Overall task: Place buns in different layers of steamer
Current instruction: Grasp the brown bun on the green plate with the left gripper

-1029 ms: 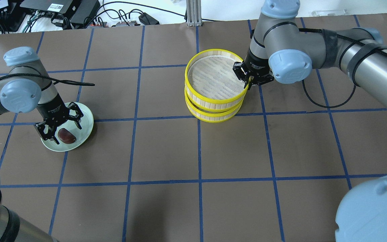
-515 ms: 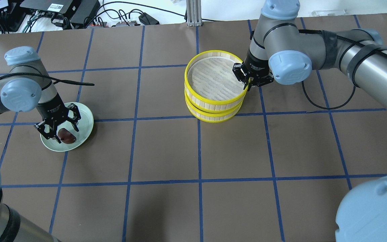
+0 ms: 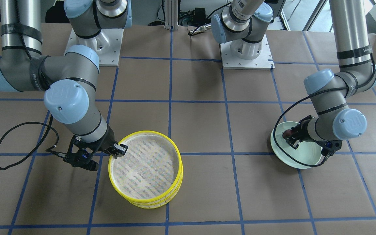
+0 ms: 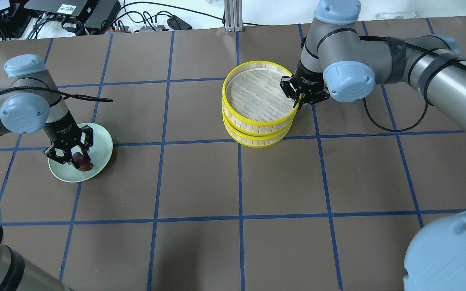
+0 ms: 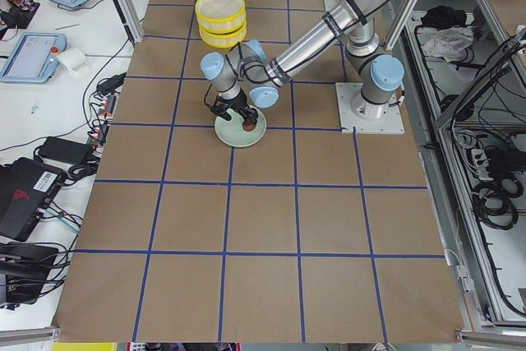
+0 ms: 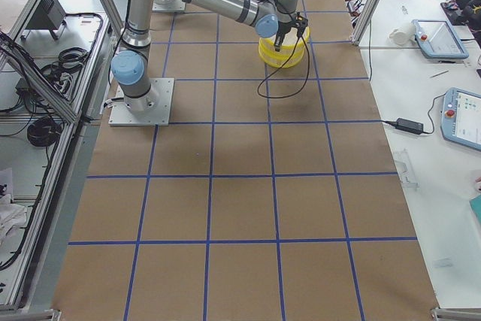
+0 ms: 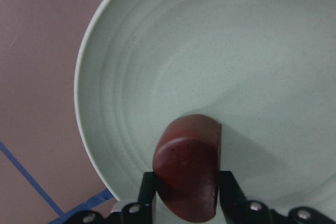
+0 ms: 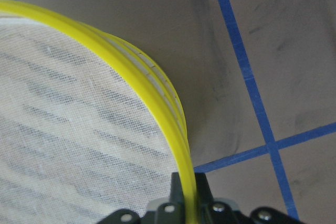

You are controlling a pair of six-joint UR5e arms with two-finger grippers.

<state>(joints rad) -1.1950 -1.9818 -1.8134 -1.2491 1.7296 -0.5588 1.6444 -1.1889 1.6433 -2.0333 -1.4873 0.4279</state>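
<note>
The dark reddish-brown bun [image 7: 188,166] lies near the edge of the pale green plate [image 4: 101,139]. My left gripper [image 4: 76,157] is down on the plate and closing on this bun [image 4: 83,163], one finger on each side. Two steamer layers stand stacked at mid-table: the upper layer [image 4: 223,91] sits slightly offset on the lower layer [image 4: 257,140]. My right gripper [image 4: 299,98] is shut on the upper layer's yellow rim [image 8: 157,103] at its right side. The upper layer's mesh is bare. The cream-white bun shows in no view.
The table is brown paper with a blue tape grid. Cables and electronics [image 4: 75,16] lie along the far edge, and a metal post [image 4: 233,16] stands behind the steamer. The plate [image 3: 305,160] is far to the left of the stack.
My left gripper's fingers have begun closing from open around the reddish-brown bun on the plate. My right gripper has stayed shut on the upper layer's rim, hardly moving.
</note>
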